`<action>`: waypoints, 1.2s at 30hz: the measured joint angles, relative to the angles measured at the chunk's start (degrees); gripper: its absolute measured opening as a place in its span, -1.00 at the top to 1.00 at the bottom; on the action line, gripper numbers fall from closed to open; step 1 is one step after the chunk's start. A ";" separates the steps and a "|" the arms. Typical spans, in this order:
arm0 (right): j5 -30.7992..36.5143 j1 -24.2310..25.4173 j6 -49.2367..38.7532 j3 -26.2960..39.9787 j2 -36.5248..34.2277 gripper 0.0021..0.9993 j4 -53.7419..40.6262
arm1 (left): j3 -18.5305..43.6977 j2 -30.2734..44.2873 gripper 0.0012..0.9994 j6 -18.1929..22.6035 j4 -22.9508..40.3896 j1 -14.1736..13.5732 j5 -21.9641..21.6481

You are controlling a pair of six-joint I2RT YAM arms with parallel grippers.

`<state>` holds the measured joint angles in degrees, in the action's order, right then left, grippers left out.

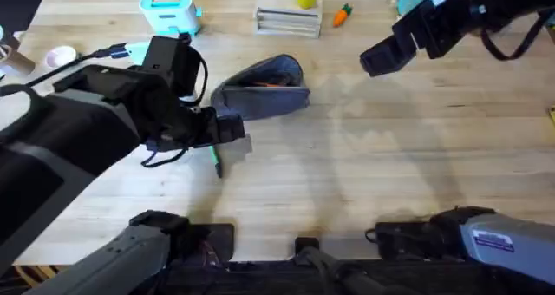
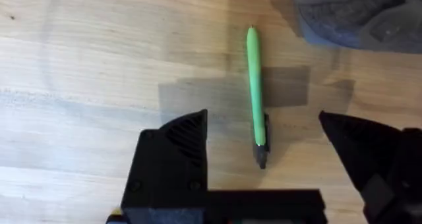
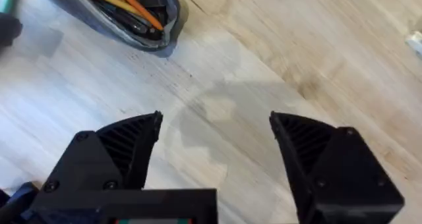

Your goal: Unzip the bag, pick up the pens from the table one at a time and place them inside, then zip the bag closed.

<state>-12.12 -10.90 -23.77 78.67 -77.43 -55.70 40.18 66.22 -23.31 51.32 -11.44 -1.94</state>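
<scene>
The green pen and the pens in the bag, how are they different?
The green pen lies alone on the bare table, between the left gripper's open fingers; the orange and dark pens sit bundled inside the open bag. The green one has a dark tip. All are thin and straight.

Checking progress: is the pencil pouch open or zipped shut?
Open. The grey-blue pencil pouch gapes along its zipper, and the right wrist view shows orange and dark pens lying inside its mouth.

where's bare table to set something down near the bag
Free: the table right of the bag, toward the near edge. Crowded: left of the bag, where the left gripper hovers over the green pen.
</scene>
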 joint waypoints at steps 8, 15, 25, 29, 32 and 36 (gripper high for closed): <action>-0.28 0.00 0.46 -0.02 0.00 -1.00 0.02 | -0.74 0.00 -0.99 -0.89 -0.41 0.00 -0.91; -0.41 -0.01 1.10 -0.02 0.00 -1.00 0.02 | -1.86 -0.01 -0.99 -2.28 -0.38 0.00 -1.02; -1.61 0.00 1.30 -0.02 0.00 -1.00 0.42 | -0.52 7.27 -0.99 -5.81 3.19 0.00 -2.12; -3.00 -0.01 1.31 -0.02 0.00 -1.00 0.45 | 1.85 10.80 -0.99 -6.70 4.78 0.00 -1.91; -3.44 0.00 1.31 -0.02 0.00 -1.00 0.45 | 2.61 11.93 -0.86 -6.93 5.05 0.00 -1.46; -3.82 -0.01 1.31 -0.02 0.00 -0.99 0.45 | 2.62 12.28 -0.15 -7.61 3.93 -0.53 0.84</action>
<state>-15.94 -10.91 -22.46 78.65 -77.43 -55.24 42.81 78.50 -30.92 55.24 -11.97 -1.10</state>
